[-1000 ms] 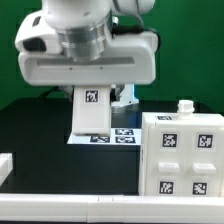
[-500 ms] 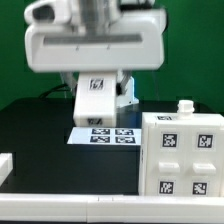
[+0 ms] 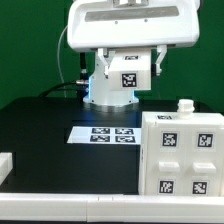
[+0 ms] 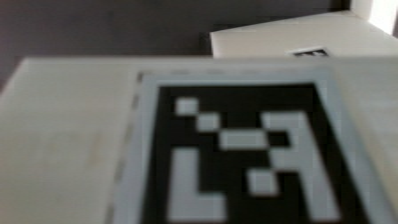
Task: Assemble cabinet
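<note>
Hand [image 3: 125, 56] gripped the tagged panel [image 3: 122, 88], raised clear of the counter [image 3: 40, 125] near the marker board [image 3: 105, 133]. Step, judged: carrying the panel. Next required: alignment with the box [image 3: 180, 150].

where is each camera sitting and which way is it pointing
exterior view: off the arm, looking across the black table toward the green backdrop; shows the matte white tagged cabinet box, the marker board and the robot's glossy white wrist housing.
wrist view: on the wrist, looking close onto a matte white tagged panel; blurred, no jaws visible.
shared: that panel, hanging under the wrist housing.
</note>
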{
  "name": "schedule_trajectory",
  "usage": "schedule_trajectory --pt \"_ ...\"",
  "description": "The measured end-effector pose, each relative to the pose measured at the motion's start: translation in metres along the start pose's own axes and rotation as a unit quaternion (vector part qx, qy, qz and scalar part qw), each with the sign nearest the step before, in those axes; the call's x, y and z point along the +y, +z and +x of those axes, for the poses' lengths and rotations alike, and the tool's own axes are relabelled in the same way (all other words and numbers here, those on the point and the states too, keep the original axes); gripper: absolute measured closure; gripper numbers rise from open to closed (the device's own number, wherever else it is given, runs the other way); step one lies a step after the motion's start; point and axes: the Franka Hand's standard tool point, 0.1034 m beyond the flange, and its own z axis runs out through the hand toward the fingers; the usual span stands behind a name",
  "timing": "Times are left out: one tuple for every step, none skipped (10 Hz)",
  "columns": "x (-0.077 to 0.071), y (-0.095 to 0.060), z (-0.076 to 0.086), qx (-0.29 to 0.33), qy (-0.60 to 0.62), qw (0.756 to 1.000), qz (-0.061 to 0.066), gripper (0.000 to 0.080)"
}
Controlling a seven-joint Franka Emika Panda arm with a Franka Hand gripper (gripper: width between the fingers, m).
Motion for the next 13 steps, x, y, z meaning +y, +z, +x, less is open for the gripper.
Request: schedule_trajectory --pt "0.000 0.000 0.001 0.039 -0.004 0.999 -0.002 0.0243" --pt "-0.001 0.002 -0.002 0.052 -0.008 0.999 -0.004 0.0243" --pt "-0.012 0.003 0.004 0.051 -0.024 0.998 -0.001 0.0243" --pt "-0.022 0.003 0.016 0.058 -0.038 0.998 0.002 0.0243" --pt "-0.031 0.005 0.015 0.060 -0.045 0.997 0.004 0.0243" --pt "-0.029 0.006 0.013 0.058 -0.047 0.997 0.003 0.0243" --pt "-0.028 0.006 0.014 0.058 -0.046 0.997 0.003 0.0243" --pt "-0.033 0.007 0.013 0.059 -0.051 0.997 0.004 0.0243" --pt "-0.052 0.012 0.011 0.065 -0.070 0.995 0.008 0.0243" --pt "-0.062 0.016 0.010 0.069 -0.091 0.993 0.008 0.0243" --pt "-0.067 0.018 0.011 0.080 -0.100 0.992 0.008 0.0243" --pt "-0.072 0.017 0.009 0.079 -0.096 0.992 0.010 0.0243" --pt "-0.071 0.018 0.009 0.078 -0.099 0.992 0.009 0.0243"
